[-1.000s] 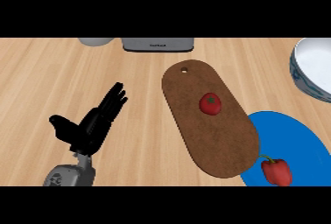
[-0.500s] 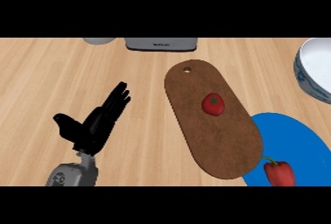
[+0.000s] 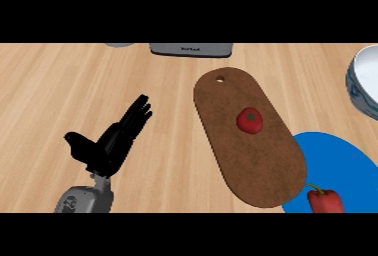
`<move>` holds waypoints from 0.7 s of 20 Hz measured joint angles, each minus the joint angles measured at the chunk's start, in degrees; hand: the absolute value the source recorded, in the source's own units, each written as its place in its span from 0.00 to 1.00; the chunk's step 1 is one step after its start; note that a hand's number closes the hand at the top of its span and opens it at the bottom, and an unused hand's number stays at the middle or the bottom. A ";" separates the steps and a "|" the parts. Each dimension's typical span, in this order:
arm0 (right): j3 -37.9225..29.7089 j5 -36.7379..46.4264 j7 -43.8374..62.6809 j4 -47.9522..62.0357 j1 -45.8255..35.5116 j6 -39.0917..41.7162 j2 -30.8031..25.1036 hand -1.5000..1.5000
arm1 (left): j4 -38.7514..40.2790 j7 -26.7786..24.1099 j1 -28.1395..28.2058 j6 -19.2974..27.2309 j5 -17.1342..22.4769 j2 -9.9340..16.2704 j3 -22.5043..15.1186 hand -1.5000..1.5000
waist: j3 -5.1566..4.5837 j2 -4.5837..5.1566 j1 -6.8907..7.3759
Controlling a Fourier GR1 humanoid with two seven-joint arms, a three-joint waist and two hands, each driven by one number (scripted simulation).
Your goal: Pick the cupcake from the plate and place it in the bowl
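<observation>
My left hand (image 3: 111, 142) rests open at the lower left of the wooden counter, fingers straight and pointing up and to the right, holding nothing. A blue plate (image 3: 336, 170) lies at the lower right, partly under the cutting board, with a red pepper (image 3: 325, 200) on it. No cupcake shows on the plate. The rim of a white and blue bowl (image 3: 363, 80) enters at the right edge. My right hand is out of view.
A long brown cutting board (image 3: 247, 135) lies between my left hand and the plate, with a red tomato (image 3: 249, 120) on it. A grey appliance (image 3: 190, 49) and a grey round object (image 3: 118, 44) sit at the far edge.
The whole scene has shifted slightly to the right in the view. My left hand keeps its open pose.
</observation>
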 measured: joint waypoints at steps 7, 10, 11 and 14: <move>-3.53 -1.41 -2.59 13.94 -5.87 -0.98 0.59 0.00 | -0.06 1.38 -2.18 0.13 0.53 0.05 0.71 0.50 | 0.14 0.31 0.33; -7.15 -4.91 -6.08 17.08 -6.54 -1.54 1.17 0.00 | -0.96 1.78 -1.18 0.26 0.32 0.05 0.32 0.50 | 0.19 0.18 0.15; -8.94 -6.79 -7.33 17.68 -6.92 -1.32 1.34 0.00 | -0.97 1.64 -1.18 0.53 0.25 -0.18 0.21 0.50 | 0.23 0.17 -0.05; -15.28 -13.40 -11.60 18.31 -7.85 -1.38 1.74 0.00 | -0.85 1.78 -1.32 0.99 0.12 -0.28 0.48 0.50 | 0.31 -0.03 -0.88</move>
